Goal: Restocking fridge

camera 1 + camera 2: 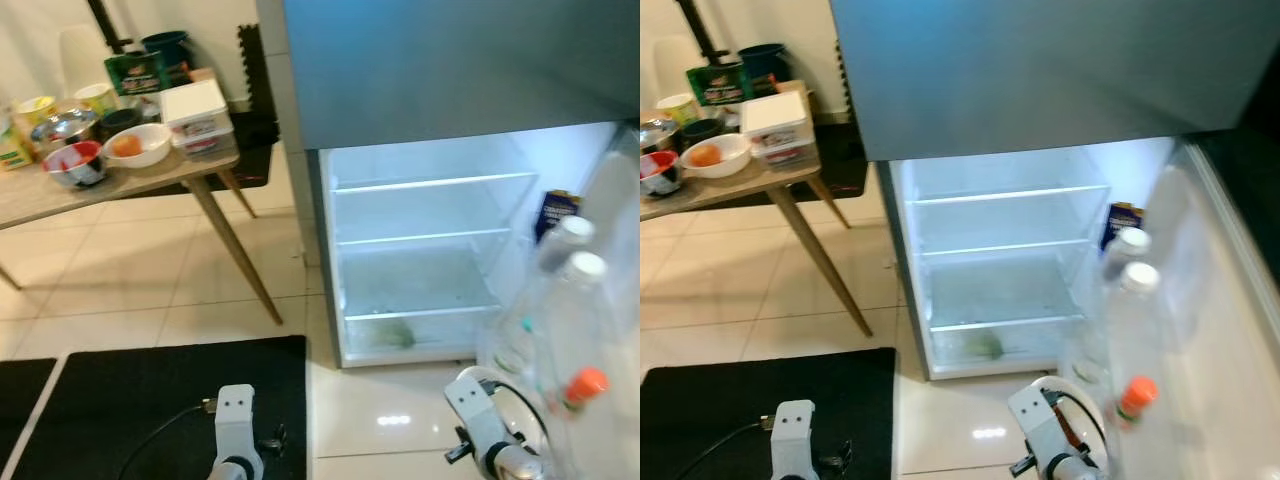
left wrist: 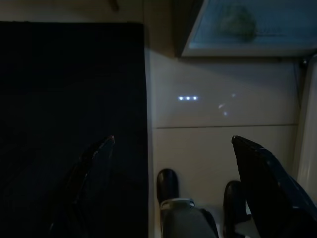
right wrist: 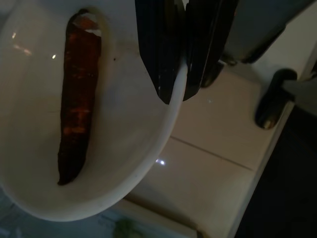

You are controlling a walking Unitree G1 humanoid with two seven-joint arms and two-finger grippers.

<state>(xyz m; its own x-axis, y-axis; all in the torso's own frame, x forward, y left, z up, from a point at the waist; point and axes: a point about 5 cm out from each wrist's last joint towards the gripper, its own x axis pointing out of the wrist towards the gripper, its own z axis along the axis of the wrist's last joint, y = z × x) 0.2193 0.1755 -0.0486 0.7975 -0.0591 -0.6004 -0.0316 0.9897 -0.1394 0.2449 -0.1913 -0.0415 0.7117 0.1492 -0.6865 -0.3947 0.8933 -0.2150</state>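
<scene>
The fridge (image 1: 420,250) stands open with its light on, and its glass shelves (image 1: 430,238) are bare. A green item (image 1: 395,335) lies in the bottom drawer. In the right wrist view my right gripper (image 3: 178,79) is shut on the rim of a white bowl (image 3: 124,163), and a long, dark reddish-brown item lies in the bowl. The bowl's rim (image 1: 522,398) curves around my right arm (image 1: 478,408), low in front of the fridge. My left gripper (image 2: 173,153) hangs open over the edge of the black mat (image 2: 69,89), holding nothing.
The open door on the right carries clear bottles (image 1: 575,300), one with an orange cap (image 1: 587,383), and a blue carton (image 1: 556,210). A wooden table (image 1: 60,195) at the back left holds bowls (image 1: 137,145) and a white box (image 1: 198,115). My feet (image 2: 167,184) stand on pale tiles.
</scene>
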